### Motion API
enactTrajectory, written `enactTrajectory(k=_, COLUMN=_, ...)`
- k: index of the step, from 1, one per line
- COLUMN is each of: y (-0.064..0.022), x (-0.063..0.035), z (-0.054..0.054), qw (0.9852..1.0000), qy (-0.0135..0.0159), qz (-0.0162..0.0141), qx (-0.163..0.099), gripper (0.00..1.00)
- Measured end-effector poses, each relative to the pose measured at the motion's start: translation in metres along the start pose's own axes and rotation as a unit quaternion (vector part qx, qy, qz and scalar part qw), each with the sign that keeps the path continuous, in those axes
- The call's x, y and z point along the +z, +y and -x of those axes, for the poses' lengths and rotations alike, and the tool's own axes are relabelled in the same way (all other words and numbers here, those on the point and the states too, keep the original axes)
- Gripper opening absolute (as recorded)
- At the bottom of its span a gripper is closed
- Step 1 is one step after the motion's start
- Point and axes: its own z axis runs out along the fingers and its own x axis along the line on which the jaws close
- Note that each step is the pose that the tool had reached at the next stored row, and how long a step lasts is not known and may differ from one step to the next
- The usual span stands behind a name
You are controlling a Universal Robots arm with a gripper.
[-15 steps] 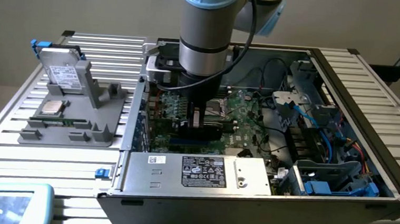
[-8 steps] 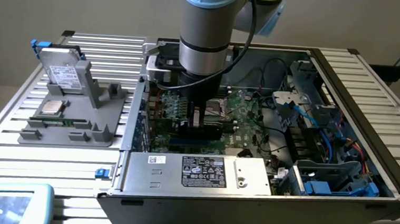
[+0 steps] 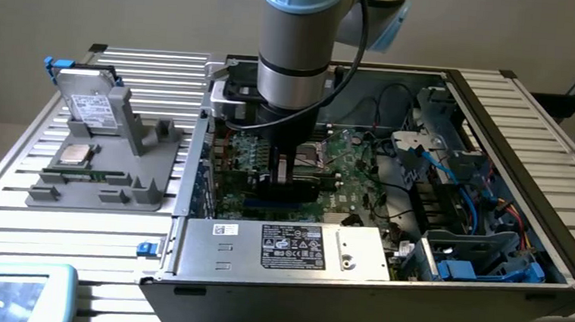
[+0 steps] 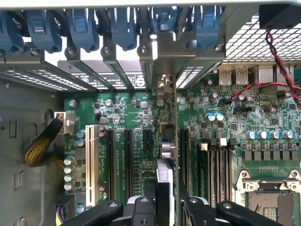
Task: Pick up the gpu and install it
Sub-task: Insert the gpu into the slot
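1. Fingers [image 4: 150, 202]: clenched on the gpu [image 4: 164, 155], one finger against each face of the card, low inside the computer case [image 3: 358, 318].
2. gpu: thin card seen edge-on from the wrist view. It stands upright over the motherboard [image 4: 127, 108] on the case floor, between the black expansion slots [image 4: 128, 160] and the memory slots [image 4: 203, 169]. Its silvery end points at the case's rear wall, just short of the blue latches [image 4: 124, 28]. Whether it is seated in a slot cannot be told.
3. Arm [image 3: 295, 48]: comes straight down into the open case left of its middle on the exterior view.
4. Power supply [image 3: 292, 249]: labelled metal box along the case's near side on the exterior view.
5. Grey holder [image 3: 103, 186]: on the table [image 3: 1, 209] just outside the case, on the exterior view's left, with a hard drive [image 3: 91, 105] standing in it.
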Motion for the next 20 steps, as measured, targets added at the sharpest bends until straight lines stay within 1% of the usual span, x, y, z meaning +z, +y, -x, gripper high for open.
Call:
enactTrajectory(k=4, y=0.0001, x=0.0004, z=0.0000, qw=1.0000, qy=0.0013, qz=0.0001, qx=0.000, gripper=0.27)
enactTrajectory(k=6, y=0.0001, x=0.0005, z=0.0000, qw=1.0000, qy=0.0015, qz=0.0000, qx=0.000, gripper=0.27)
enactTrajectory(k=20, y=0.0000, x=0.0005, z=0.0000, qw=1.0000, qy=0.0018, qz=-0.0001, qx=-0.006, gripper=0.27)
